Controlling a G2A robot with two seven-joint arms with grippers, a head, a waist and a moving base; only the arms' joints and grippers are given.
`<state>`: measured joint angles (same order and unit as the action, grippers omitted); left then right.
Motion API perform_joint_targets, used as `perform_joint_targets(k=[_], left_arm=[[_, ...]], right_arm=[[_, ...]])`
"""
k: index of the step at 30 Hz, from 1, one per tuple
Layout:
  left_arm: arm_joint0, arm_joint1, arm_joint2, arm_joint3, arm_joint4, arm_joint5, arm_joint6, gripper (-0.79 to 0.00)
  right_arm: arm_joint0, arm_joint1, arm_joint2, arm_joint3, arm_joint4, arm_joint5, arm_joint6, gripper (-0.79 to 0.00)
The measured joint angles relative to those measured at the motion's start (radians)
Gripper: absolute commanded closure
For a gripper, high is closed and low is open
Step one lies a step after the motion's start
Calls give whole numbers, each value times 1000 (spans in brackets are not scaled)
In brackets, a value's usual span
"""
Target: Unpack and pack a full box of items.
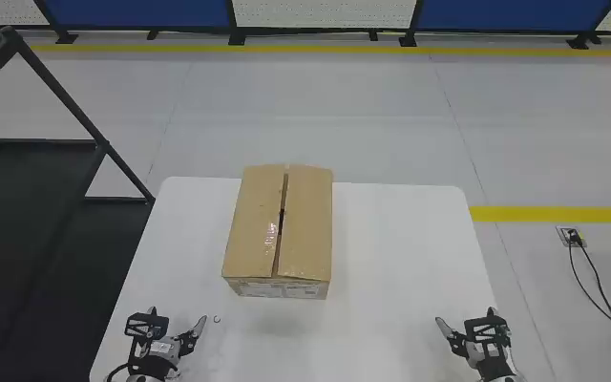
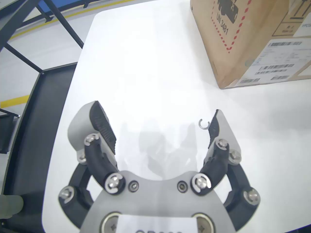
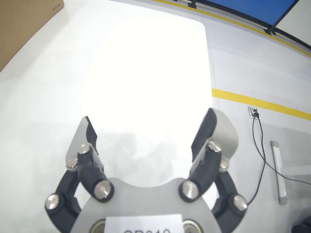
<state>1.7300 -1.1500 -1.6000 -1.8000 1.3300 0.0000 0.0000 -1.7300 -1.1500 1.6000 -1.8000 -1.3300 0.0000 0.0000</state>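
Cardboard box (image 1: 279, 232), flaps closed

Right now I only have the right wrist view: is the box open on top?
Observer: No, both flaps of the box are shut, seam down its middle.
Operator: Where is the left gripper?
Observer: The left gripper is open at the near edge of the table, apart from the box.
Operator: Anything loose there?
Observer: A small metal clip lies on the table close to it.
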Motion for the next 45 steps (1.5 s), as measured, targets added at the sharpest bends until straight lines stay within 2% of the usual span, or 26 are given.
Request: perform_joint_targets(k=[13, 17, 27, 45], left_arm=[[-5, -3, -20, -18, -20, 23, 26, -785], [7, -4, -50, -40, -77, -12, 53, -785], [32, -11, -89, -89, -163, -56, 153, -785], [33, -10, -89, -91, -160, -57, 153, -785]], right_arm=[[5, 0, -16, -31, -29, -29, -6, -785], [2, -1, -29, -67, -78, -36, -28, -785], [-36, -6, -33, -189, -62, -63, -75, -785], [-37, -6, -33, -191, -63, -65, -76, -785]])
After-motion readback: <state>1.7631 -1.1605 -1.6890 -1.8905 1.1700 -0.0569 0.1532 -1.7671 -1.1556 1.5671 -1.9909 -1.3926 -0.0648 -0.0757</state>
